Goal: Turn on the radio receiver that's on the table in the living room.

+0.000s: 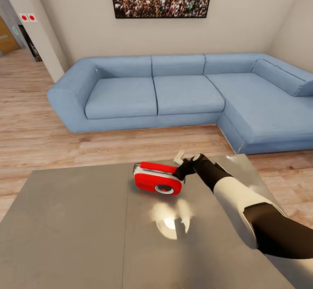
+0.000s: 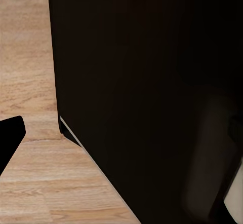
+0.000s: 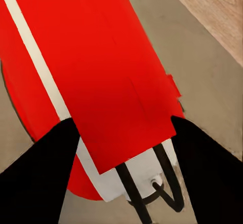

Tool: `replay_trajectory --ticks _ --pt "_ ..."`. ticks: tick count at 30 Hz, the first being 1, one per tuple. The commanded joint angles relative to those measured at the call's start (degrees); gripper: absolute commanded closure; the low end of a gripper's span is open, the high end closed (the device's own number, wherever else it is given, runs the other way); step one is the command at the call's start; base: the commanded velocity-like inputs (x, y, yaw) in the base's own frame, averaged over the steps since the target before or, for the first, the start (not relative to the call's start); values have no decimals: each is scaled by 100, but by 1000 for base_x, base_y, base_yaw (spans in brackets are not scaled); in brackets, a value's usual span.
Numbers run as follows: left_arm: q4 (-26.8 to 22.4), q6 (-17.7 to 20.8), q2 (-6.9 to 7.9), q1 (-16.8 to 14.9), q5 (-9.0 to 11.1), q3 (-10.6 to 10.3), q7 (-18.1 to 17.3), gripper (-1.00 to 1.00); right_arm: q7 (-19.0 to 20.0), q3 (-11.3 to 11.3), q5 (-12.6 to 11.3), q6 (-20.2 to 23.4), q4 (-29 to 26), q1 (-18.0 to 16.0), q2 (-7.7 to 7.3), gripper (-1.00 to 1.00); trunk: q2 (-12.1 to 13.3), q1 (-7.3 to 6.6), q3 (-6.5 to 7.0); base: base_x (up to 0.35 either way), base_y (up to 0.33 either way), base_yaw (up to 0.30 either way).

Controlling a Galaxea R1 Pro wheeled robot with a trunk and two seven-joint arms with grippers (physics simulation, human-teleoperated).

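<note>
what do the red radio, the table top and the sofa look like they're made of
Small rounded red radio: probably smooth moulded plastic, with flat glossy colour and white trim. Low grey table top: polished, maybe stone or lacquer, mirroring a lamp. Blue L-shaped sofa: matte fabric upholstery, with soft seamed cushions.

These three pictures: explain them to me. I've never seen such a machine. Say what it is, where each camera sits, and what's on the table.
It is a simulated two-armed robot. The head camera looks down over a grey table in a living room with a blue sofa. A red radio receiver lies on the table; the right gripper is at its end. The right wrist camera looks along that gripper's spread dark fingers, with the radio close between them. The left wrist camera sees wood floor beside a dark panel.
</note>
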Motion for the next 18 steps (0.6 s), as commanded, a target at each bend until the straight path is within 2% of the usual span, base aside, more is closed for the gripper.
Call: replay_trajectory --ticks 1,18 --pt "0 0 0 0 0 0 0 -100 0 -4 -21 7 -1 0 0 100 0 0 0 0 0 0" --pt "0 0 0 0 0 0 0 -100 4 -5 -32 12 -1 0 -2 100 0 0 0 0 0 0"
